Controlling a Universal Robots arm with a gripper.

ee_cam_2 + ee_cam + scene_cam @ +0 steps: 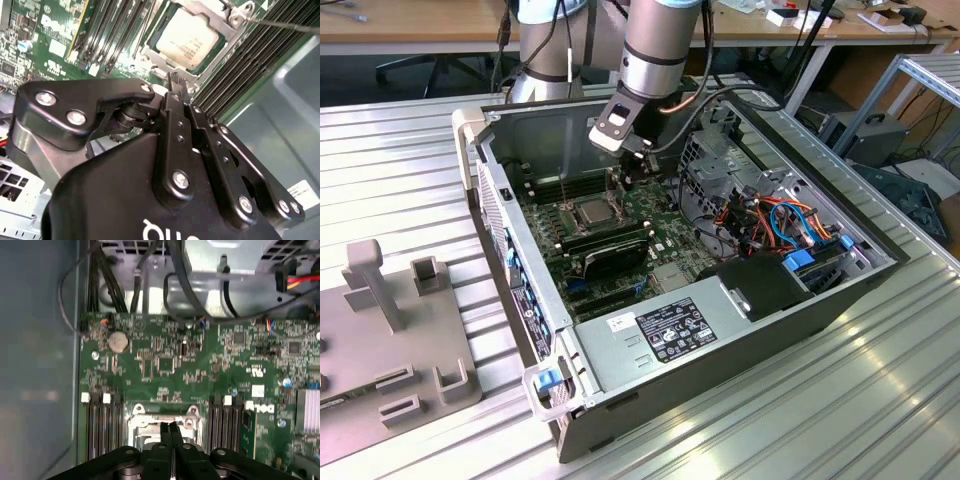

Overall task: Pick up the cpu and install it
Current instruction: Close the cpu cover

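Observation:
The cpu (187,37), a flat silver-grey square, lies in its socket on the green motherboard, with the metal frame (232,22) around it. In the exterior view the cpu (592,211) sits mid-board inside the open computer case. My gripper (176,82) hangs just above the socket's edge, its black fingers (165,432) pressed together with nothing between them. In the first wrist view the gripper (170,427) covers the middle of the socket. In the exterior view the gripper (616,178) hangs below the arm's wrist, over the board behind the cpu.
Memory slots (102,427) flank the socket on both sides. A black graphics card (605,252) lies in front of the cpu. The power supply (670,330) and coloured cables (785,222) fill the case's right side. A thin socket lever (282,25) sticks out. A grey fixture (390,330) stands outside the case on the exterior view's left.

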